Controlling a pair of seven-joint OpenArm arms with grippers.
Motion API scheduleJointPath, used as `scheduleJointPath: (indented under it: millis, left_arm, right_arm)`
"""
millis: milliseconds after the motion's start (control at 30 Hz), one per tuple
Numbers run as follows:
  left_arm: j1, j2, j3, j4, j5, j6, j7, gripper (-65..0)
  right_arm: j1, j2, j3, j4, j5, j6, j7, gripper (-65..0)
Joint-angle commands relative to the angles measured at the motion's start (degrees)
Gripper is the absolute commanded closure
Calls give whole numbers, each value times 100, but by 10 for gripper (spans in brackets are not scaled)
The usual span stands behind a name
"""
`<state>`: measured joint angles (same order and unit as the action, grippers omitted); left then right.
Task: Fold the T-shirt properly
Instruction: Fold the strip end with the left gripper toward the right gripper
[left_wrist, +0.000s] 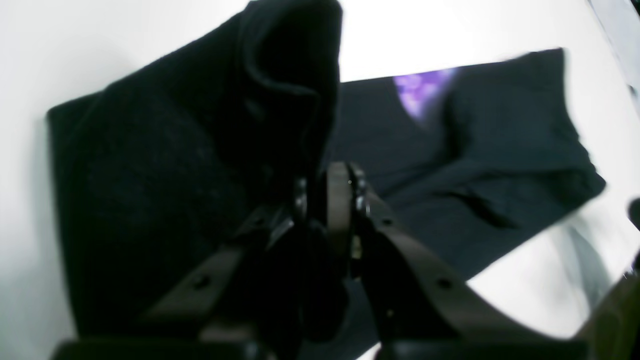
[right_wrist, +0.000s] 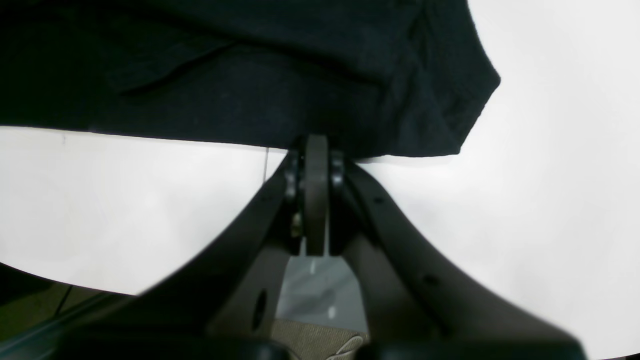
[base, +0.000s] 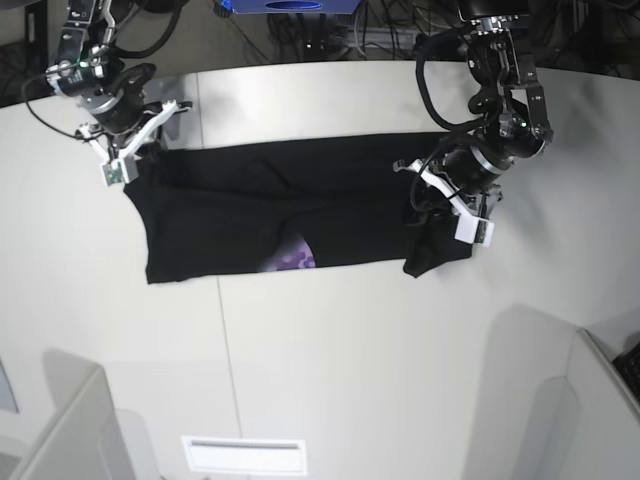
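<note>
My left pincer (left_wrist: 327, 192), jaws pressed together on a raised fold of the T-shirt (base: 290, 220), holds one end of the black cloth lifted off the white counter (base: 330, 350). My right pincer (right_wrist: 315, 165), jaws likewise pressed together, sits at the hem of the opposite end; whether cloth lies between its jaws I cannot tell. The T-shirt lies across the counter as a long band between my two arms, with a small patch of purple print (base: 297, 260) showing at its near edge. Step in hand, as I judge it: folding the band end to end. The next move calls for carrying the lifted end across toward the other without dragging or bunching the layers beneath.
</note>
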<state>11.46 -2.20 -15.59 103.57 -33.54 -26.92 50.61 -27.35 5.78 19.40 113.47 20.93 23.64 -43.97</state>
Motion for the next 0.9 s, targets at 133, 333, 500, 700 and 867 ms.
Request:
scheduleJointPath:
  millis: [133,333,500,700,867]
  left_arm:
    - [-87,-5,307,74,-141,270,-125,0]
    - [-254,13,685,-225,-141,278,-134,0]
    - [-368,66,764,-542,-158,278,-142,0]
    - [-439,242,764,-577,-141,278,-142,0]
    - [-500,374,764,-585,-141,278,-125,0]
  right_arm:
    - [15,50,16,86,57,23,111,0]
    - [15,50,34,86,57,23,111,0]
    - [15,50,34,77,65,23,111,0]
    - [15,50,34,77,65,23,111,0]
    - [23,50,34,77,65,23,111,0]
